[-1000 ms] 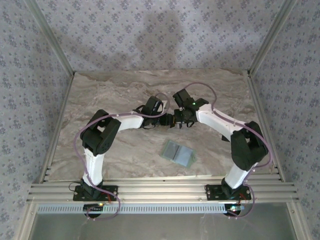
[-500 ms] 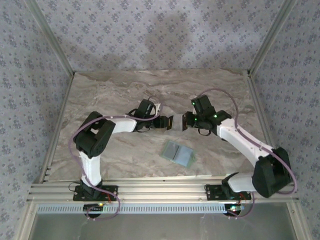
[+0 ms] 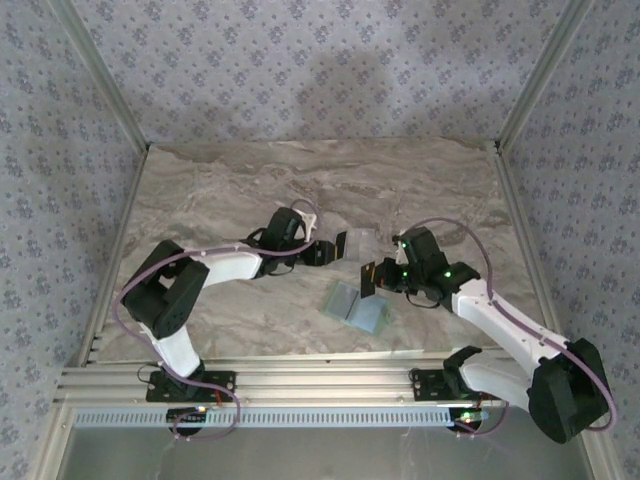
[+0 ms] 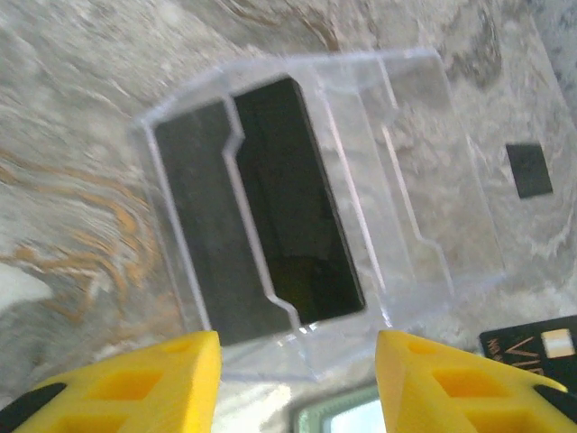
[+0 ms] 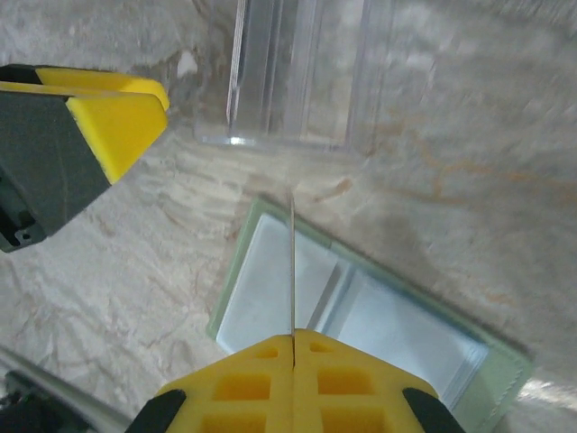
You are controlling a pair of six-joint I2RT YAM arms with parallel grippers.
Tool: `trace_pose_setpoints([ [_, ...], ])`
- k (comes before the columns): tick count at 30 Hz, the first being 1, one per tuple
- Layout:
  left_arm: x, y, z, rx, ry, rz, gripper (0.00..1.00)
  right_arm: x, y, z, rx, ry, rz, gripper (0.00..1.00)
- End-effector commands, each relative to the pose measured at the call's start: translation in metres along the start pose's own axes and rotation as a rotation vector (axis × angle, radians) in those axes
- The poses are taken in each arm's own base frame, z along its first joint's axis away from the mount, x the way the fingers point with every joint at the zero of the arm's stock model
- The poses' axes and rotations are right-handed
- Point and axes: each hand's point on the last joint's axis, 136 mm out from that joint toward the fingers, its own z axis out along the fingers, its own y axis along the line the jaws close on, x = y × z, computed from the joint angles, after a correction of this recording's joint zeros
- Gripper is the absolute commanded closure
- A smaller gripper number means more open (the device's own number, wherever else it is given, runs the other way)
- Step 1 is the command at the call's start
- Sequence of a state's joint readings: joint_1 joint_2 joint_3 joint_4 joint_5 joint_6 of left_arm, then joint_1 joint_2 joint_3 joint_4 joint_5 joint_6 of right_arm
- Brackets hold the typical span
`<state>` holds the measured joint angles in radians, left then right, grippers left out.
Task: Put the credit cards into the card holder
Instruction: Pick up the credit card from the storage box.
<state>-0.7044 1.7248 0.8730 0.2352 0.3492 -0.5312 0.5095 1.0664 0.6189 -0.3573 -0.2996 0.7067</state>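
Thin dark credit card (image 5: 293, 262) is now over the flat pale grey-green soft card holder (image 5: 388, 325)

The right gripper (image 5: 294, 338) has its yellow fingers clamped on the credit card, edge-on, just above the card holder at the near middle of the marble-look table (image 3: 220, 190). A second ago it was further back, nose to nose with the left gripper (image 4: 296, 341), and it's swung nearer since. The left gripper is still facing the clear plastic stand (image 4: 361, 180), fingers apart and holding nothing, with one more dark card (image 4: 288, 198) in it.
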Motion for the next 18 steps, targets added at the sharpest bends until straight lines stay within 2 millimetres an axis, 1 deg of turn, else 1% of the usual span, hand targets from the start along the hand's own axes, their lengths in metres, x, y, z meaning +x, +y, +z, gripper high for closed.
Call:
trace_pose_setpoints([
  [1,0.017,-0.006,-0.003,-0.011,0.021,0.062,0.54,0.015,0.011,0.002,-0.088,0.053,0.037,1.00],
  [8,0.048,-0.010,0.009,-0.028,0.077,0.110,0.62,0.039,0.001,0.012,-0.099,0.131,0.076,1.00],
  [14,0.062,-0.005,0.017,-0.072,0.105,0.122,0.65,0.051,-0.011,0.012,-0.063,0.157,0.094,1.00],
  [18,0.066,-0.001,0.020,-0.085,0.113,0.123,0.65,0.057,-0.017,0.013,-0.045,0.174,0.103,1.00],
])
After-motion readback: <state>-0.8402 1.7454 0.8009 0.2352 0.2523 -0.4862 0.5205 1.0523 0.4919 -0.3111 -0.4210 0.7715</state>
